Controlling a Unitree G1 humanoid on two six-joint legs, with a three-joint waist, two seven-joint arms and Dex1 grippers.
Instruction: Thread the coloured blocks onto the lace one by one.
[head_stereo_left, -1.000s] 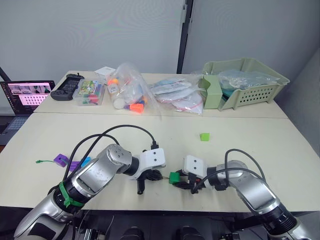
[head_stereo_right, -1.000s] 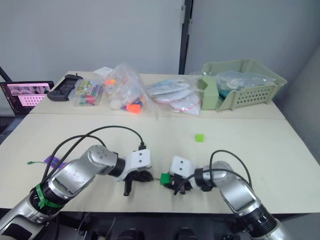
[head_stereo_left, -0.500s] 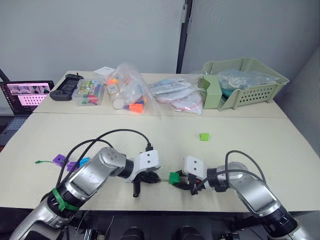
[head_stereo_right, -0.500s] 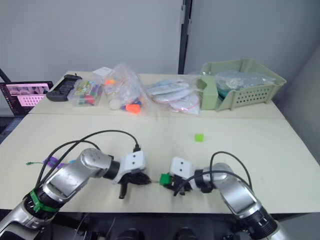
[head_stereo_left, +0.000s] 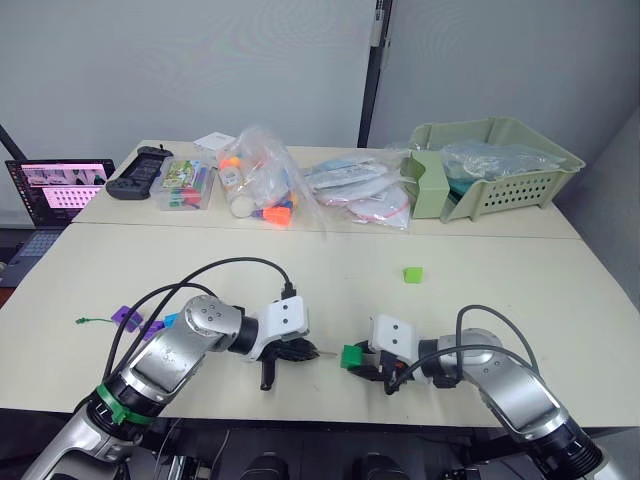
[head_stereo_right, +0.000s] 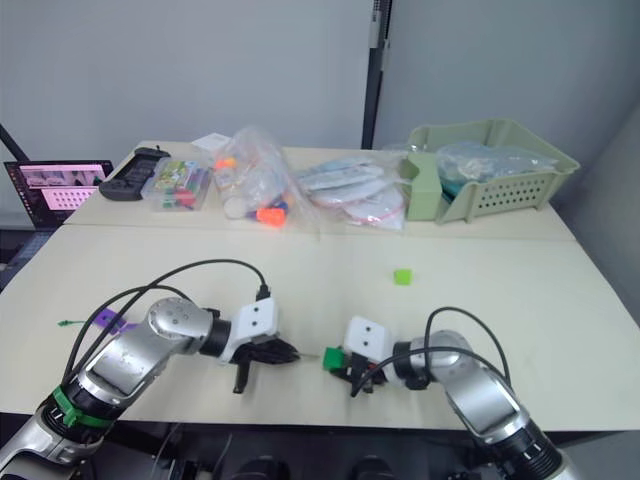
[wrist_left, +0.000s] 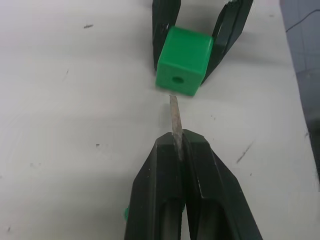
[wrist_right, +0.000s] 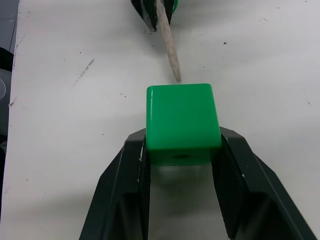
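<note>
Near table's front edge — right gripper (wrist_right: 182, 150) pinches green block (wrist_left: 183, 60), hole facing left gripper (wrist_left: 181, 145), which squeezes lace tip (wrist_left: 174, 117) just beside hole — lined up to poke through.

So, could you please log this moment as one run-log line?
left tool: shut on lace tip | right tool: shut on dark green block | tip just short of block's hole | not threaded yet

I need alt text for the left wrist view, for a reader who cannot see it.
The left gripper, shut on the lace's pale tip, aims it at the hole in a green block without touching it. The right gripper clamps the block from the far side, on a pale table.
</note>
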